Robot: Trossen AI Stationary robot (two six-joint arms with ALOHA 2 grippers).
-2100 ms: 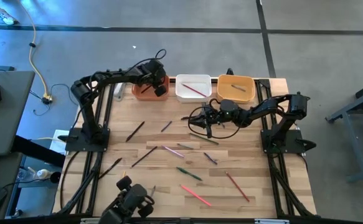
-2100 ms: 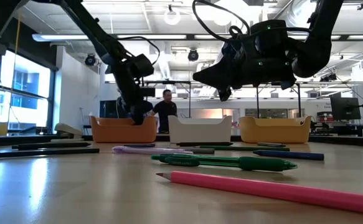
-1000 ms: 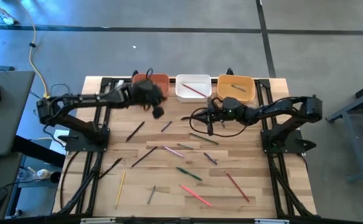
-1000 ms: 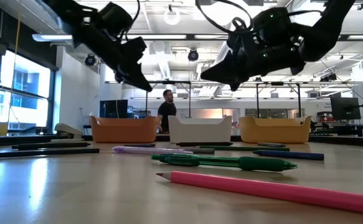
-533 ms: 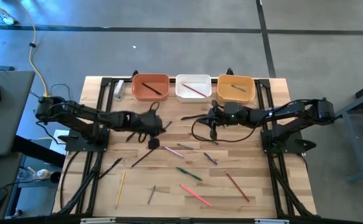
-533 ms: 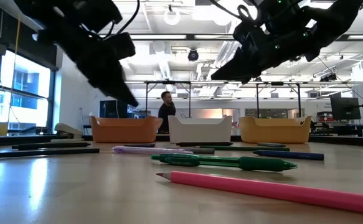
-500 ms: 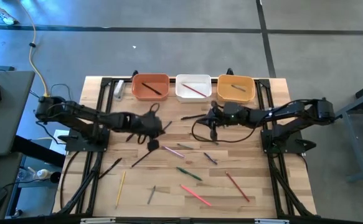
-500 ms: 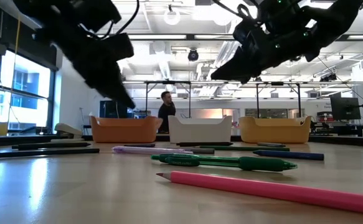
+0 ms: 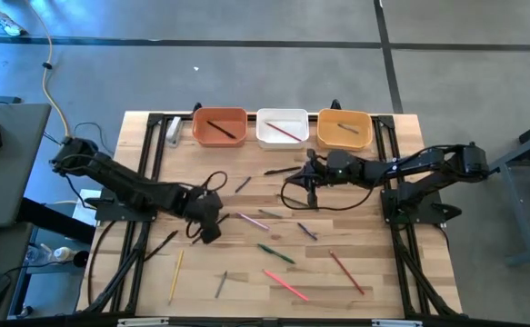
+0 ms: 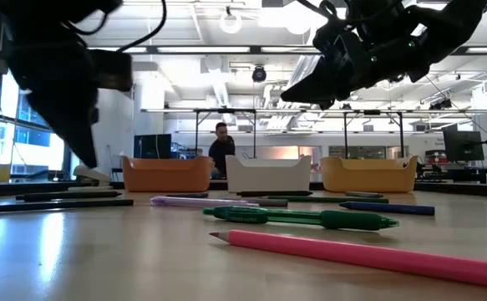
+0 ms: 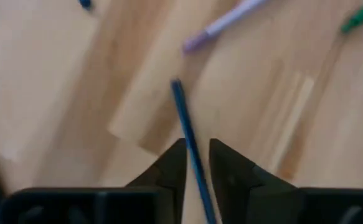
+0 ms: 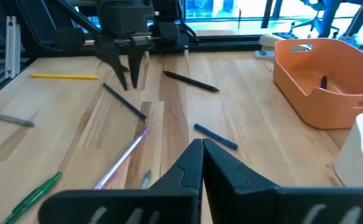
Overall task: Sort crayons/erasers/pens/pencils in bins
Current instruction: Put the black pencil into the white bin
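Loose crayons, pens and pencils lie scattered over the wooden table. Three bins stand along its far edge: terracotta (image 9: 219,128), white (image 9: 281,128) and yellow-orange (image 9: 344,129), each with a stick inside. My left gripper (image 11: 197,163) is open at the middle left of the table and points steeply down. Its fingers stand on either side of a dark stick (image 11: 182,112) that lies flat on the wood. The right wrist view shows this gripper (image 12: 129,82) over that stick (image 12: 126,102). My right gripper (image 9: 310,174) is shut and empty, hovering in front of the white and yellow-orange bins.
Near the dark stick lie a purple pen (image 9: 251,221), a green pen (image 9: 275,253), a pink pencil (image 9: 285,284), a yellow stick (image 9: 175,274) and a grey one (image 9: 221,283). Black cables loop under the right arm (image 9: 292,191). A person (image 10: 220,147) stands beyond the table.
My left gripper has swung away from the terracotta bin toward the table's near and left side. It has dropped lower and tipped more steeply downward, ending over the dark stick. The dark stick in the terracotta bin has moved.
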